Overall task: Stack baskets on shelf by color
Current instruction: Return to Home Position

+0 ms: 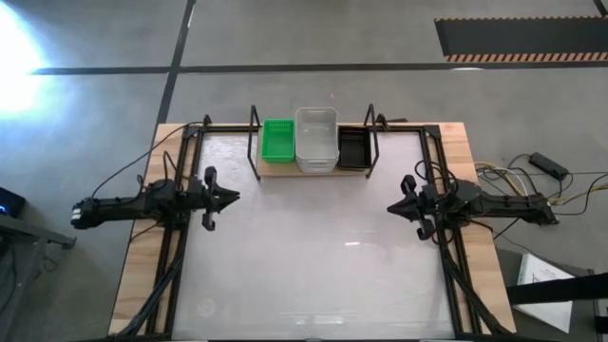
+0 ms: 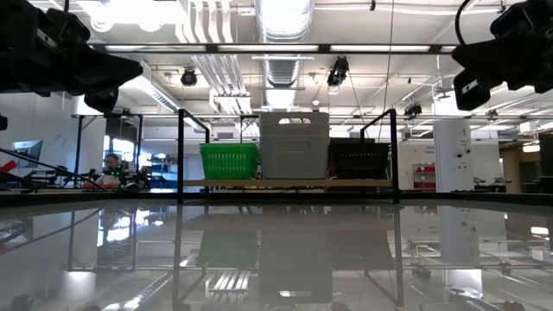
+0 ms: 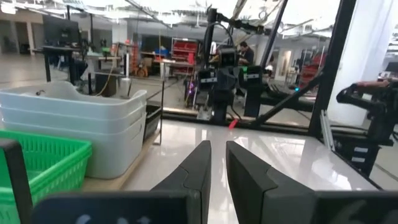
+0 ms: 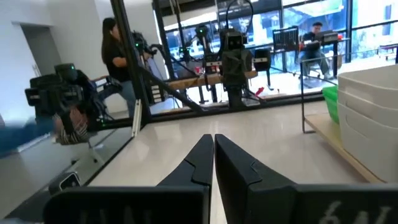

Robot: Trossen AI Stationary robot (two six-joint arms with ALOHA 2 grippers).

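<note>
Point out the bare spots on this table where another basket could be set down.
Free: the broad white tabletop between the left hand and right hand, in front of the shelf. Crowded: the shelf, filled by green, white and black baskets.

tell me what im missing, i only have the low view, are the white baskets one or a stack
Observer: A stack. The left wrist view shows the white baskets as nested layers, rims one above another.
Operator: ok and is anything left loose on the table
Observer: The high view shows no basket on the table; the green baskets, the white ones and the black baskets all sit on the shelf.
Operator: where are the arms
Observer: In the high view the left gripper and right gripper sit on opposite sides of the table, pointing inward, in front of the shelf.
Operator: holding anything
Observer: No. Each wrist view shows nothing between its fingers.
</note>
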